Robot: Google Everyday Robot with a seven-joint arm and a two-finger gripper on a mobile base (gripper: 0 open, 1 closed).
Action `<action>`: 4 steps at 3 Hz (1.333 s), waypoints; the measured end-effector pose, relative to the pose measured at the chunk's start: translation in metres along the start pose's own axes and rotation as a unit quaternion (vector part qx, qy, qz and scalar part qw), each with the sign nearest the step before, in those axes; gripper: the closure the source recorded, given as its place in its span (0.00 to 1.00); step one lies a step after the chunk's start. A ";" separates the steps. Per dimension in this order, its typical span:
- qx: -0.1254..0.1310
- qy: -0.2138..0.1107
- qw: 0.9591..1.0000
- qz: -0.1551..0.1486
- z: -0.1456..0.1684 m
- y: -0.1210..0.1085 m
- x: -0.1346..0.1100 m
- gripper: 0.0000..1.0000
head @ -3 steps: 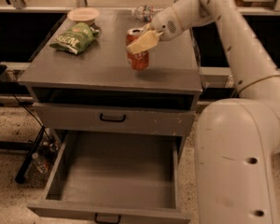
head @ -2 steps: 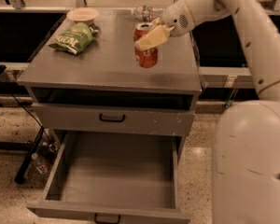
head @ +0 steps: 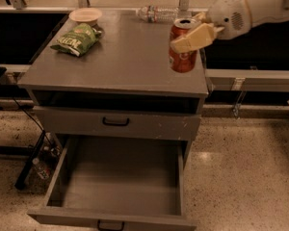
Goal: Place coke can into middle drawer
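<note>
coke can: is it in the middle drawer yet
No, the gripper holds the coke can at the right side of the cabinet top, above the open middle drawer.

Grey tabletop [head: 120,64]: chip bag [head: 76,38] and bowl [head: 85,16] back left, water bottle [head: 159,13] lying at the back edge. Pincer [head: 188,32] grips the coke can [head: 183,59] near the right edge.

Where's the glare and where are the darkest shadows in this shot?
Camera view: dim, warm light; glare patch on the floor right of the middle drawer; deep shadow in the slot under the cabinet top; the gripper, shut on the coke can, is well lit at the top's right edge.
</note>
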State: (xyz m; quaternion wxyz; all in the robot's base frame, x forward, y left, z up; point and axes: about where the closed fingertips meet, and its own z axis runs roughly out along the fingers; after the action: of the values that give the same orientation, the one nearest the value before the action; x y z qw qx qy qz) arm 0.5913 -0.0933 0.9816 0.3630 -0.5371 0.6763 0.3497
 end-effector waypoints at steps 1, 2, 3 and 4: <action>0.033 -0.010 0.999 0.009 -0.029 0.046 0.012 1.00; 0.033 -0.006 0.998 0.056 -0.009 0.078 0.061 1.00; 0.033 -0.007 0.998 0.056 -0.010 0.078 0.060 1.00; 0.029 -0.027 0.998 0.052 -0.002 0.079 0.070 1.00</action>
State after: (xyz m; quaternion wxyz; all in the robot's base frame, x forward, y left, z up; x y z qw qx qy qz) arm 0.5025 -0.1140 0.9286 0.3780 -0.4806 0.7032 0.3627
